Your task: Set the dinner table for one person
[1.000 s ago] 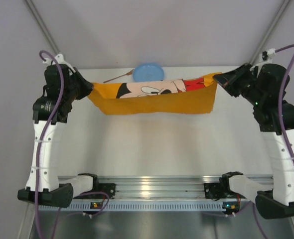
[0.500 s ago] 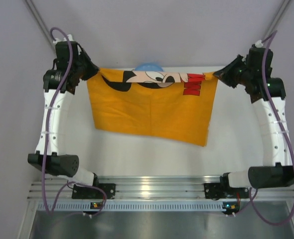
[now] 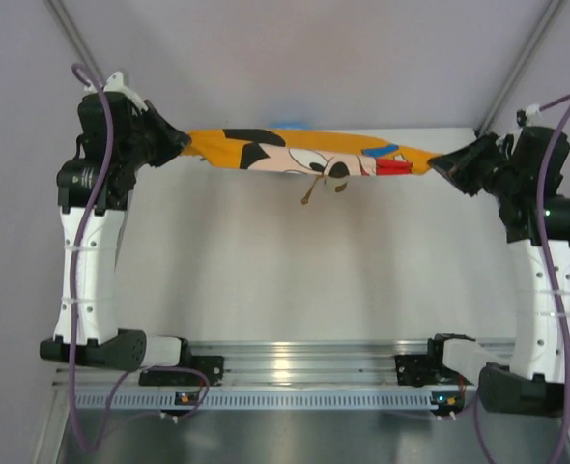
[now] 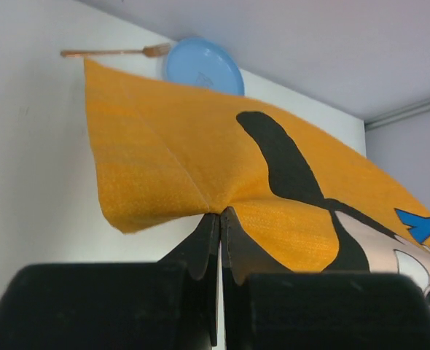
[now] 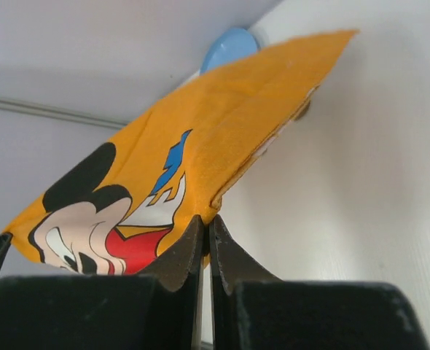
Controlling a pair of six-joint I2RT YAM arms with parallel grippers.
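Note:
An orange Mickey Mouse cloth (image 3: 266,150) is stretched taut between my two grippers above the far part of the white dinner table (image 3: 295,280). My left gripper (image 3: 181,142) is shut on the cloth's left corner, and the wrist view shows its jaws (image 4: 220,213) pinching the orange cloth (image 4: 164,146). My right gripper (image 3: 436,162) is shut on the right corner, and its wrist view shows the jaws (image 5: 206,219) closed on the cloth's edge (image 5: 229,131). The cloth shows as a narrow band from above.
A blue plate (image 4: 204,65) lies at the table's far edge, mostly hidden behind the cloth from above (image 3: 290,125). A wooden fork (image 4: 113,52) lies left of it. A small brown utensil (image 3: 312,190) shows below the cloth's near edge. Grey walls surround the table.
Half a second ago the cloth hung down as a broad sheet. Now it is swung up and pulled taut into a narrow band. Both grippers still hold their corners.

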